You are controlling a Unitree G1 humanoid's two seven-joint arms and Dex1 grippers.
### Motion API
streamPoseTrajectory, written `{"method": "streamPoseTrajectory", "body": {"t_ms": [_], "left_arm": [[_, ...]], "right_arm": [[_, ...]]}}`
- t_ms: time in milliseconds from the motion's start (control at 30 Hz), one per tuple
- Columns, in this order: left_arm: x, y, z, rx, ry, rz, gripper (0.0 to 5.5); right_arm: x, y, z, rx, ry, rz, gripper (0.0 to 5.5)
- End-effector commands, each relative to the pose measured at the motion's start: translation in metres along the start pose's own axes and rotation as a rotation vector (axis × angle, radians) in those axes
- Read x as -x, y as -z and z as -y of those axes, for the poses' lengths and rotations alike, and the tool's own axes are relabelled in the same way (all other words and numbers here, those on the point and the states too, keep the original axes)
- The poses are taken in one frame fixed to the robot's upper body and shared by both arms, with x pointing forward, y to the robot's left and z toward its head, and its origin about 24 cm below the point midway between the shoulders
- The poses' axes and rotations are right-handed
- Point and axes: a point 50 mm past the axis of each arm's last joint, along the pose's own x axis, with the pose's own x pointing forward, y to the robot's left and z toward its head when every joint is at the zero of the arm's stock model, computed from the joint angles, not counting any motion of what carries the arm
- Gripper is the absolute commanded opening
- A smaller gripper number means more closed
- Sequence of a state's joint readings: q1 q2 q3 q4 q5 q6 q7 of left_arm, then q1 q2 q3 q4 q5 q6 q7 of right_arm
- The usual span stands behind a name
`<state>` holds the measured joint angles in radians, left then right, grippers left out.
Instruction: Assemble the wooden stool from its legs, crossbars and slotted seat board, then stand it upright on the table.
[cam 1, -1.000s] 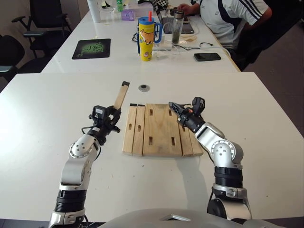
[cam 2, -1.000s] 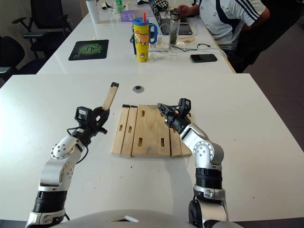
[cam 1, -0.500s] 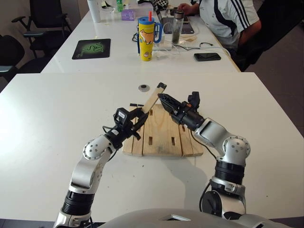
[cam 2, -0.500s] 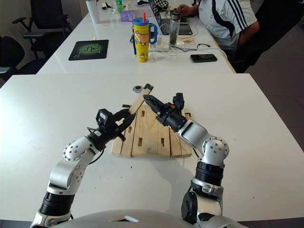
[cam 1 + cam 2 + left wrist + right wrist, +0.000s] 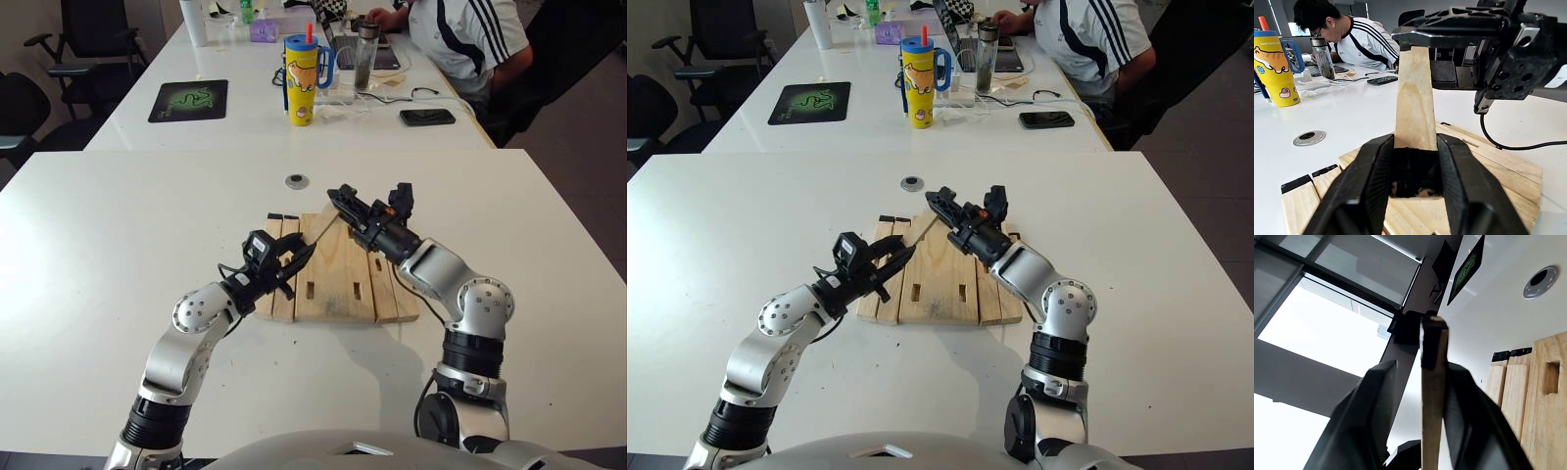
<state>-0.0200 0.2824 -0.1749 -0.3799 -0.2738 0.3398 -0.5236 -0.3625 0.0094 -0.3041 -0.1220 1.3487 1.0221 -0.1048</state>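
Left wrist view first: my left pincer (image 5: 1416,156) is clamping the lower end of a wooden bar (image 5: 1414,98), both black fingers (image 5: 1369,171) pressing on its flat faces. The bar is rising at a tilt away from that grip and is hanging in the air above the slotted seat board (image 5: 338,279), touching nothing on the table. My right pincer (image 5: 338,196) is meeting the bar's upper, black-capped end. In the right wrist view its fingers (image 5: 1376,396) are standing apart around the bar, with daylight showing between one finger and the wood, so I am straddling the bar there rather than squeezing it. The right pincer's body is blocking the bar's top end in the left wrist view. The seat board is lying flat on the white table (image 5: 98,245), with narrower slats lying against it on its left (image 5: 282,230) and on its right (image 5: 387,294). My left arm is covering part of the left slats in the eye views. A round grommet (image 5: 295,180) is sitting in the tabletop just beyond the board. On the farther table a yellow cup (image 5: 303,83), a green mat (image 5: 188,100), a bottle (image 5: 366,54) and a phone (image 5: 427,117) are resting well apart from my work.
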Motion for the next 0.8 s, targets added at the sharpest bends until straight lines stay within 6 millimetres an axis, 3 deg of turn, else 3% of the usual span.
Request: {"method": "streamPoseTrajectory", "body": {"t_ms": [33, 133, 400, 433, 633, 800], "left_arm": [[0.001, 0.0, 0.002, 0.004, 0.016, -0.008, 1.34], [0.001, 0.0, 0.004, 0.009, 0.022, -0.008, 1.34], [0.001, 0.001, 0.004, 0.027, 0.024, -0.006, 1.34], [0.002, 0.0, 0.003, 0.028, 0.017, -0.004, 1.7], [0.007, 0.001, -0.016, 0.064, -0.136, 0.024, 2.44], [0.018, 0.005, -0.042, 0.152, -0.373, 0.071, 1.78]], "right_arm": [[0.0, 0.0, -0.002, 0.008, 0.002, 0.001, 0.88], [0.0, 0.0, -0.002, 0.008, 0.001, 0.0, 0.48], [0.002, -0.003, -0.002, 0.04, 0.01, 0.023, 0.43], [0.002, -0.005, -0.001, 0.059, 0.022, 0.037, 0.43], [0.013, -0.023, 0.003, 0.381, 0.166, 0.18, 0.43], [0.037, -0.026, 0.009, 0.633, 0.289, 0.299, 0.43]]}}
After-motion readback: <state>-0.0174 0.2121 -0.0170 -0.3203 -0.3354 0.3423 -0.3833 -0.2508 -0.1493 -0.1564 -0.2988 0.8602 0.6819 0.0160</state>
